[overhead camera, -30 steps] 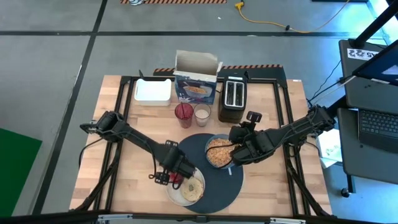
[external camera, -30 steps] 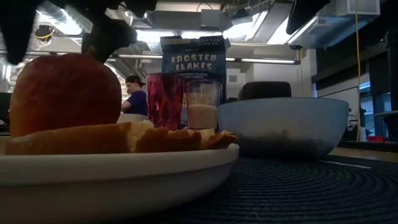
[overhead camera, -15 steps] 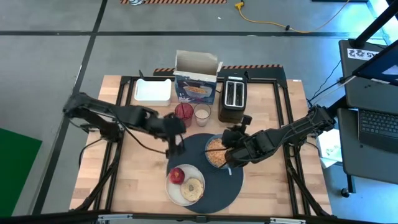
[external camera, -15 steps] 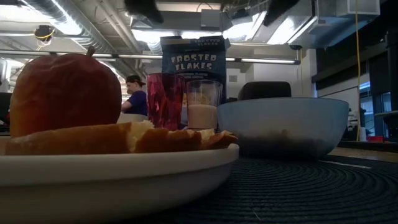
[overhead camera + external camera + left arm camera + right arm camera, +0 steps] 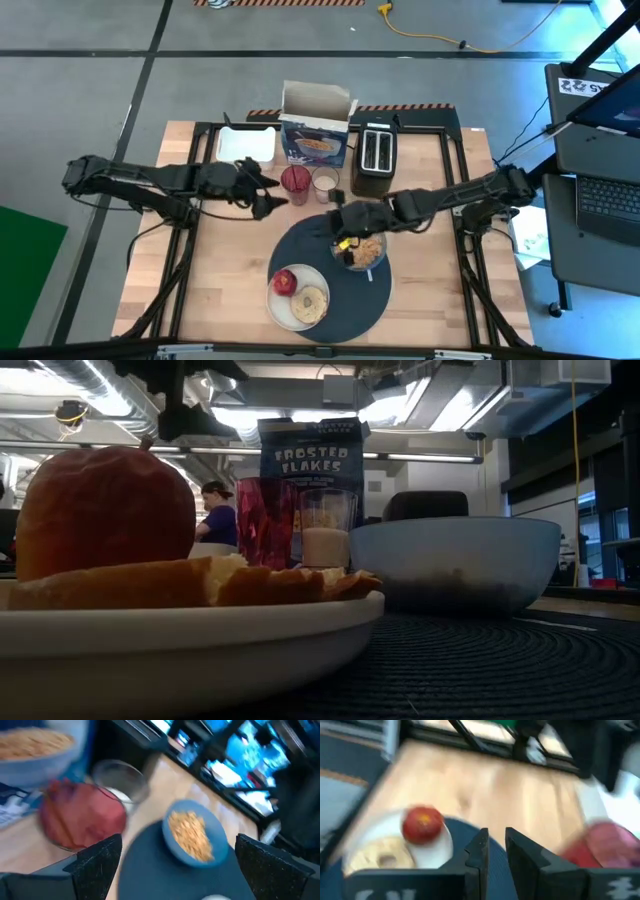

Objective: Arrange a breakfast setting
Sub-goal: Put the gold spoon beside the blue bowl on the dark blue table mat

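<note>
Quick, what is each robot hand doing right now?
Left hand: open, holding nothing, near the red cup.
Right hand: nearly closed, nothing seen between its fingers, over the placemat.

An open cereal box point(image 5: 316, 128) printed "Frosted Flakes" stands at the back of the wooden surface point(image 5: 230, 250), with a black 2-slot toaster point(image 5: 374, 157) just beside it and a white rectangular tray point(image 5: 246, 147) on its other side. In front of the box stand 2 drinks side by side: a red tumbler point(image 5: 295, 184) and a clear glass of milk point(image 5: 325, 184). In the low view, a person point(image 5: 216, 512) sits in the room behind.
</note>
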{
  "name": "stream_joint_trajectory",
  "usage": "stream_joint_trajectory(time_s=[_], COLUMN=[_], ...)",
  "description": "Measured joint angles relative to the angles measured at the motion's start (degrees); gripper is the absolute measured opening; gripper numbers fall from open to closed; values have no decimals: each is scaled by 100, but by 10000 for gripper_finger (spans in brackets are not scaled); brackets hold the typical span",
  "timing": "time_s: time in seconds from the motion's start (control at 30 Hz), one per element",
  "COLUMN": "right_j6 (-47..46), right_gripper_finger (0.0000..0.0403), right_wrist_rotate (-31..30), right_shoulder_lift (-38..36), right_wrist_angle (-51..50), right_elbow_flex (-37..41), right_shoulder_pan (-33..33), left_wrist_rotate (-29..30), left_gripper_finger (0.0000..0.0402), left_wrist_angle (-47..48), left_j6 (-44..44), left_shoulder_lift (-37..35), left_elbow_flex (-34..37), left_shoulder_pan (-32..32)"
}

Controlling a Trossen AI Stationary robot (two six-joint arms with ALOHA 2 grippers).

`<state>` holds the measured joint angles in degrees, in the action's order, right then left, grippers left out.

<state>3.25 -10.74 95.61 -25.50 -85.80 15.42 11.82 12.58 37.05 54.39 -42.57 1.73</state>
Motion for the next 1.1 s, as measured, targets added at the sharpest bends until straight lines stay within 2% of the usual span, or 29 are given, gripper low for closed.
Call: stream_joint_trajectory(time_s=[0.23, 0.43, 0.53, 0.7, 0.9, 1.1], right_j6=[412, 615, 798, 920, 926, 1012], right_gripper_finger=[67, 67, 67, 67, 67, 67], right_wrist_rotate=[1822, 3653, 4229, 4701, 4998, 5185], right_shoulder_lift=[-86, -368, -525, -756, -852, -868], right_wrist_angle=[1583, 1610, 1652, 1623, 1473, 1339], right_elbow_flex=[625, 881, 866, 866, 866, 866], right_shoulder_pan=[-837, -1688, -2091, -2633, -2988, -3051], left_wrist_rotate=[-118, -564, -884, -1147, -1137, -1134], left_gripper_finger=[373, 373, 373, 373, 371, 330], left_wrist_angle=[-248, -562, -681, -935, -1110, -1101], left_j6=[-144, -154, -128, -311, -881, -1955], left_shoulder_lift=[71, 693, 1123, 1580, 1641, 1620], left_elbow_flex=[43, 40, 42, 46, 46, 46], left_shoulder_pan=[-915, -1886, -2219, -2497, -2444, -2165])
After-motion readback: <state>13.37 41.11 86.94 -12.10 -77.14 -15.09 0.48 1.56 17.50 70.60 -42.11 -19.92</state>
